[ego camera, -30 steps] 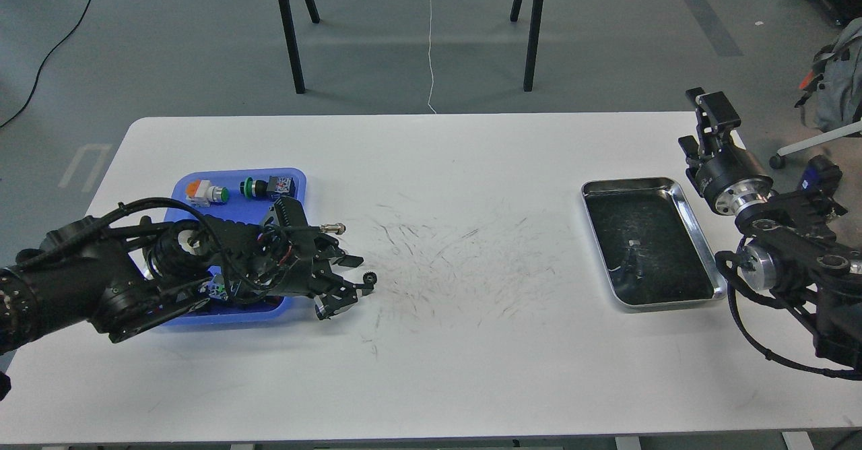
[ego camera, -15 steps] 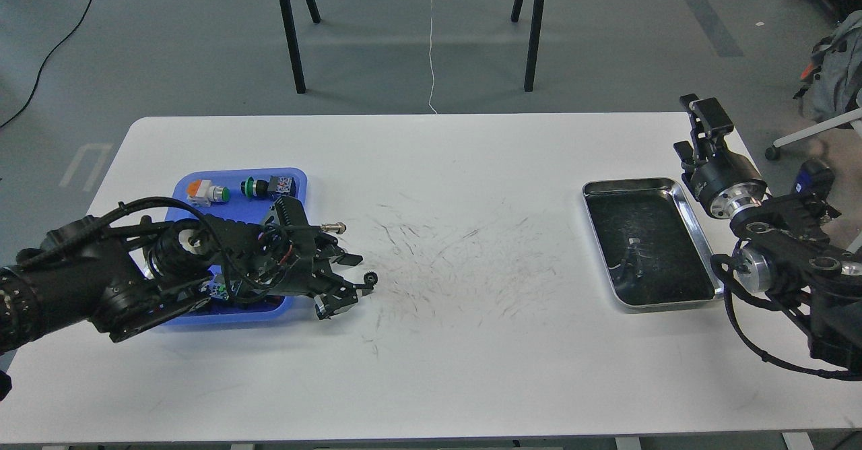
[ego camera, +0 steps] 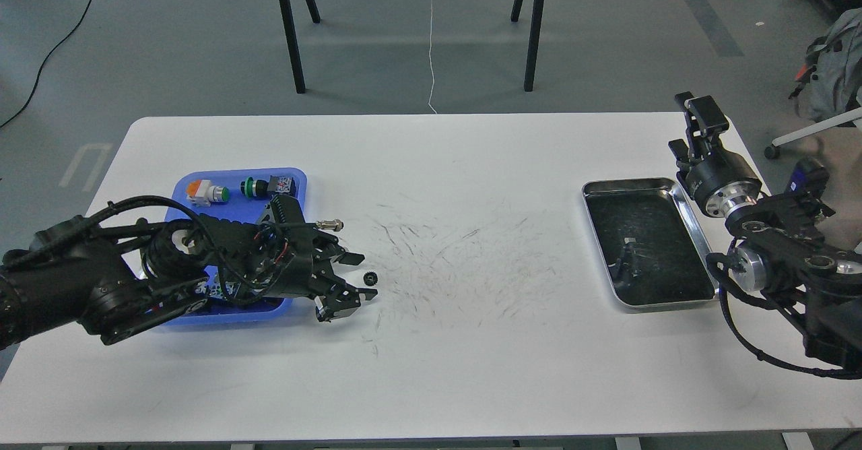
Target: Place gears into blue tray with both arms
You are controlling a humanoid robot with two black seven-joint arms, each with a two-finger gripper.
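A small black gear (ego camera: pixel 369 277) is seen on the table (ego camera: pixel 471 342) between the spread fingers of the released left tool (ego camera: pixel 359 276), just beside the blue tray (ego camera: pixel 296 180), while the right tool is open and empty.

Matt white table (ego camera: pixel 431 369), smooth top scuffed with dark scratch marks at centre. Right of scratches: shiny silver metal tray (ego camera: pixel 700 234), dull dark bottom. Left of scratches: bright blue tray (ego camera: pixel 296 184), smooth plastic, slight sheen; small black gear (ego camera: pixel 370 277), toothed edge, matt.
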